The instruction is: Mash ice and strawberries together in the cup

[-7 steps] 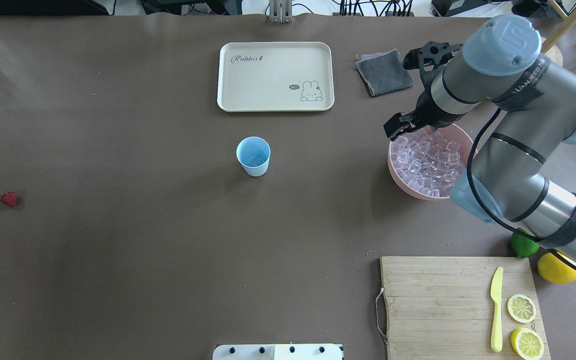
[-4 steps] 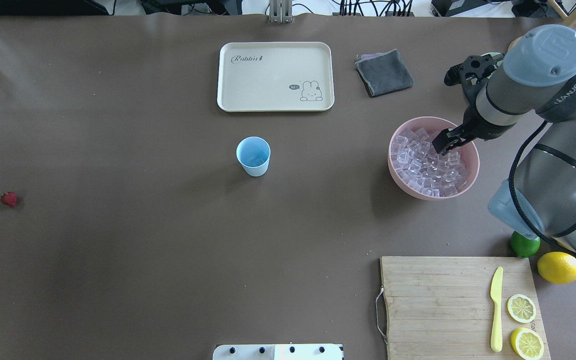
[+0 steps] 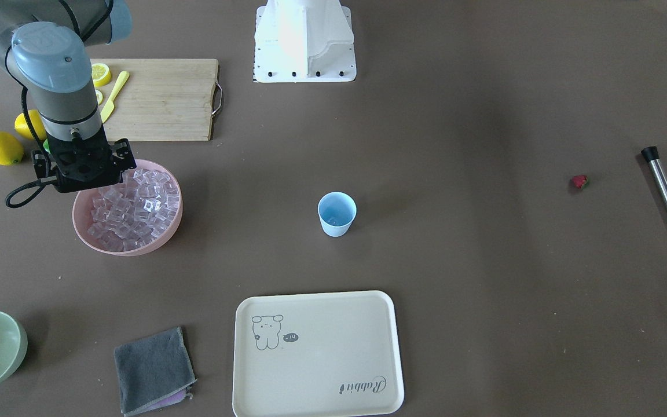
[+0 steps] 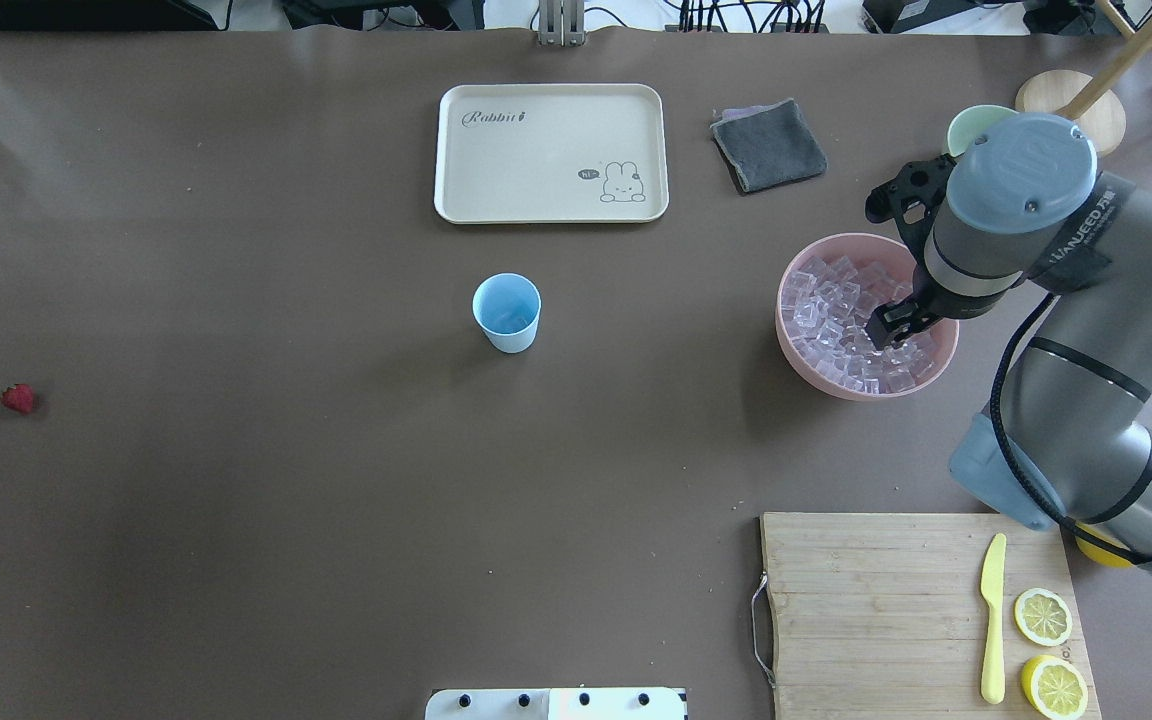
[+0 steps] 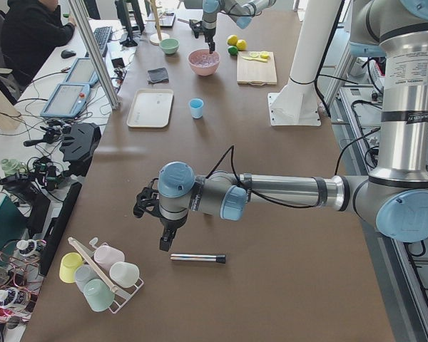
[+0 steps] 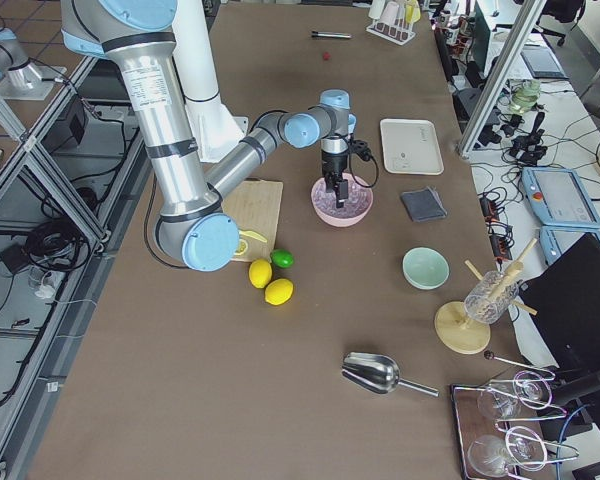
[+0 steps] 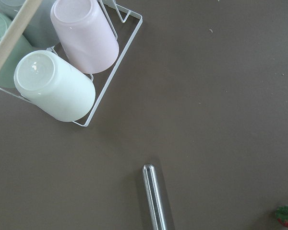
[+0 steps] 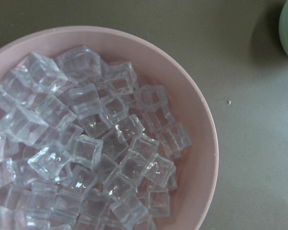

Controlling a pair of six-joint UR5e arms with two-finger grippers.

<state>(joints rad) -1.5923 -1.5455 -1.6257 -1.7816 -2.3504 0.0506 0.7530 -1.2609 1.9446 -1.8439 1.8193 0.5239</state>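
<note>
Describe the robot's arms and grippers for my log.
Both arms, right arm and left arm, are silver-grey tubes with pale-blue joint caps. The right arm has black tape bands, white lettering and a black cable. The right gripper and left gripper are black.

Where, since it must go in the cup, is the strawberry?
In the overhead view the strawberry lies alone near the picture's left edge, far left of the cup.
</note>
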